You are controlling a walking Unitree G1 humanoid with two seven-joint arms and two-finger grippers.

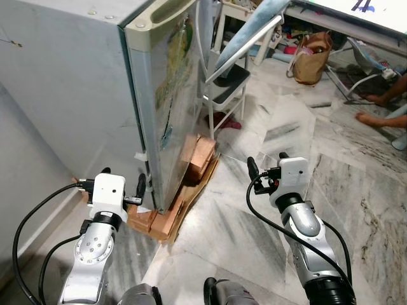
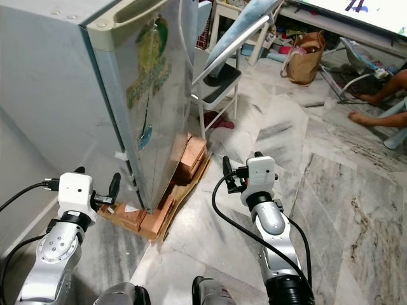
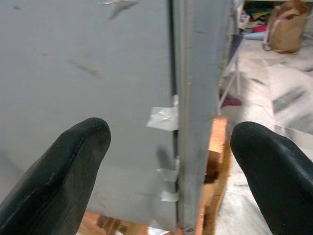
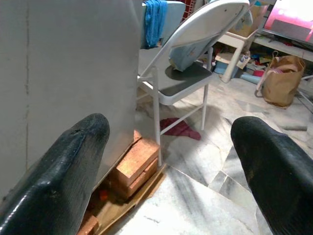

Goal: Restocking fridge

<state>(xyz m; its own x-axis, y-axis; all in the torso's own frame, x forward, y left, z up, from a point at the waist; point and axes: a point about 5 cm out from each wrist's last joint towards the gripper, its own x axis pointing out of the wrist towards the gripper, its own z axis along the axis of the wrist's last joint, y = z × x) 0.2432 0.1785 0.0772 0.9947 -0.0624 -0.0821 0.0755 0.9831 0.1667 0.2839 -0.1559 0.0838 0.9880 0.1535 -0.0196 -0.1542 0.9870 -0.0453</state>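
The left gripper (image 1: 122, 180) has its two black fingers (image 3: 58, 171) spread wide with nothing between them, raised just before the lower corner of the tall grey-silver fridge (image 1: 95, 95), where the plain grey side wall meets the shut door. The right gripper (image 1: 267, 166) likewise holds its fingers (image 4: 63, 166) spread and empty, out over the grey-veined marble floor (image 1: 356, 190), off the door's face. The fridge stands upright, long axis vertical, its decorated door (image 2: 156, 95) facing the robot's right, its base on reddish-brown bricks (image 1: 200, 155) and flattened brown cardboard (image 1: 184, 206). The left wrist view brings up bits of pale tape (image 3: 164, 117) stuck along the seam at the door edge. The right wrist view takes in a white folding metal chair (image 4: 195, 63) just beyond the fridge, a dark red cloth (image 4: 181, 128) on the floor under it and a blue cloth (image 4: 155, 19) hanging behind. Farther back sits a brown paper bag (image 1: 310, 58), its contents too small to tell, and a person's bare feet (image 1: 375, 108) rest on the floor at the far right.
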